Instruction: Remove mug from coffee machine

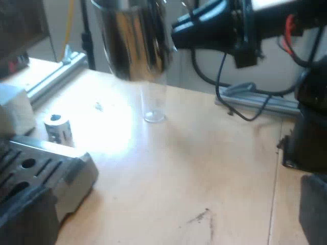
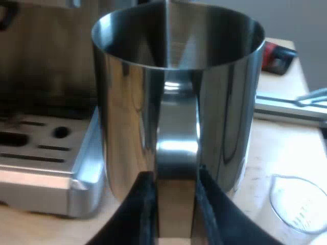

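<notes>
- Checking the right gripper (image 2: 176,227): what state are its fingers (image 2: 145,214) in?
- Clamped. The two black fingers press from either side on the flat strap handle (image 2: 176,148) of the mug (image 2: 127,117), low on the strap.
- Where is the mug?
- Upright, mouth open upward, in the right gripper's hold. The mug is polished steel and empty as far as its inside shows. From the left wrist view it hangs above the surface (image 1: 204,168), its base clear of the wood. It is off the drip tray (image 2: 46,168), which stands near, apart from it. The tray's top plate has slots and a round hole.
- What lies next beyond?
- A measuring glass (image 1: 153,104) stands upright on the surface, beyond the mug. A small pale cylinder (image 1: 59,127) stands just beside the tray's corner; its kind cannot be told.
- And farthest off?
- A metal rail (image 2: 291,107) runs along the surface's edge. Near it lies a black and red object (image 2: 278,56); its kind cannot be told.
</notes>
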Motion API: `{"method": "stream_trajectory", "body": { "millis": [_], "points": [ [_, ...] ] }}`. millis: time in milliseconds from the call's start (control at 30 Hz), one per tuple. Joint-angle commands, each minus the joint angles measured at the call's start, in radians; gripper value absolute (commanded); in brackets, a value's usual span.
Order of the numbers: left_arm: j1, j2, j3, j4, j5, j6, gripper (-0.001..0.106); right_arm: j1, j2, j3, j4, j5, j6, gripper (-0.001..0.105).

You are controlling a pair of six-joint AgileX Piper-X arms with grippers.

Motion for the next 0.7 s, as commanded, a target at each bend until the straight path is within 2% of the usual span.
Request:
{"method": "stream_trajectory", "body": {
  "millis": [33,133,167,267,333,400,700],
  "points": [
    [-0.007,0.004,-0.006,-0.035,0.006,-0.007,0.098,0.001,-0.008,0.033,-0.019,0.058,0.011,0.0],
    [-0.007,0.006,-0.006,-0.04,0.006,-0.007,0.098,0.001,-0.008,0.084,-0.072,0.061,0.026,0.0],
    [-0.007,0.005,-0.006,-0.04,0.006,-0.007,0.098,0.001,-0.004,0.134,-0.154,0.065,0.029,0.0],
    [-0.007,0.005,-0.006,-0.04,0.006,-0.007,0.098,0.001,-0.005,0.209,-0.258,0.065,0.027,0.0],
    [-0.007,0.005,-0.006,-0.04,0.006,-0.007,0.098,0.001,-0.005,0.218,-0.273,0.065,0.025,0.0],
    [-0.007,0.005,-0.006,-0.04,0.006,-0.007,0.098,0.001,0.007,0.278,-0.334,0.063,0.019,0.0],
    [-0.007,0.046,-0.004,-0.04,-0.005,-0.007,0.098,-0.001,0.113,0.378,-0.555,0.065,-0.026,0.0]
  ]
}}
